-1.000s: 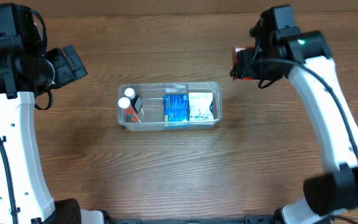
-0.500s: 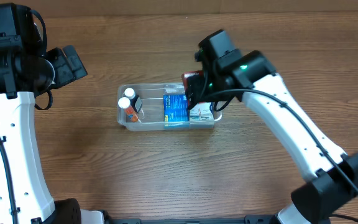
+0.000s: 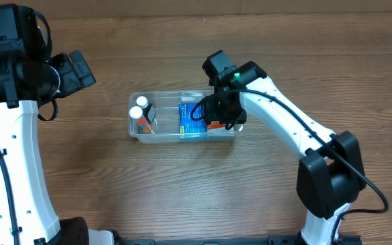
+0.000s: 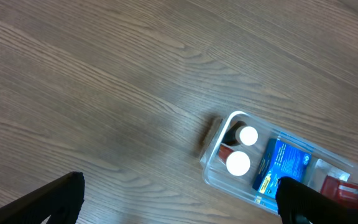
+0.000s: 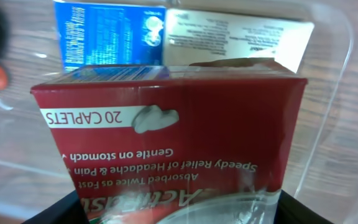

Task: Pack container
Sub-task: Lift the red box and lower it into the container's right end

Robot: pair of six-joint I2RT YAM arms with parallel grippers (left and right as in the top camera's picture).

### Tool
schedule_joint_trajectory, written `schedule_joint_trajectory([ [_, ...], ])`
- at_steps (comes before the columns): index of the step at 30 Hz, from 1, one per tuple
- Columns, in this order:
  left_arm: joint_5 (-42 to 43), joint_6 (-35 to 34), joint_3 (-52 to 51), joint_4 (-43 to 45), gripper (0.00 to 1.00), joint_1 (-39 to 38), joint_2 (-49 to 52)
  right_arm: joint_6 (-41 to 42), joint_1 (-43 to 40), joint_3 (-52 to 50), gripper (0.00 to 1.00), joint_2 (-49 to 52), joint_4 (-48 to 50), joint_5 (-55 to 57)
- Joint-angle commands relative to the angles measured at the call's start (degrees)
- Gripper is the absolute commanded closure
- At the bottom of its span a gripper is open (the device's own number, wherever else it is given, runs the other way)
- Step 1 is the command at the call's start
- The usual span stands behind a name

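The clear container [image 3: 134,131] sits mid-table. It holds two white-capped bottles [image 3: 138,107] at its left end, a blue box [image 3: 191,119] in the middle and a white box [image 5: 235,31] at the right. My right gripper [image 3: 220,112] is opening around a red caplet box [image 3: 215,125] inside the container's right end, over the white box. In the right wrist view the red box [image 5: 179,124] fills the frame between the fingers [image 5: 179,214]. My left gripper [image 3: 77,68] is open and empty, high and to the container's left; its right finger partly hides the container [image 4: 213,174].
The wooden table runs all around the container. The right arm reaches across the table's right half. In the left wrist view the bottles [image 4: 243,149], the blue box [image 4: 281,165] and the red box [image 4: 344,190] show inside the tub.
My right arm swung from the far right to the container, carrying the red box, and lowered it into the right end. The left arm has not moved.
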Motion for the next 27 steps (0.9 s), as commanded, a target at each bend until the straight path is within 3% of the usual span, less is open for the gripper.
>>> schedule_joint_trajectory([
  [1, -0.09, 1.68, 0.13, -0.13, 0.0, 0.24, -0.13, 0.48, -0.07, -0.02, 0.3, 0.87, -0.37, 0.83],
  [7, -0.11, 1.7, 0.13, -0.13, 0.0, 0.24, -0.13, 0.48, -0.17, 0.0, 0.26, 0.9, -0.39, 1.44],
  [10, -0.11, 1.7, 0.13, -0.17, 0.0, 0.24, -0.13, 0.44, -0.17, 0.0, 0.16, 0.9, -0.44, 1.44],
  [21, -0.13, 1.7, 0.13, -0.31, 0.0, 0.24, -0.13, 0.44, -0.17, 0.11, 0.16, 0.85, -0.44, 1.46],
  [25, -0.13, 1.73, 0.13, -0.31, 0.0, 0.24, -0.13, 0.17, -0.17, 0.87, 0.28, 0.09, -0.39, 1.46],
  [27, -0.13, 1.73, 0.13, -0.31, 0.0, 0.24, -0.13, -0.72, -0.17, 1.6, 0.48, -0.59, -0.37, 1.36],
])
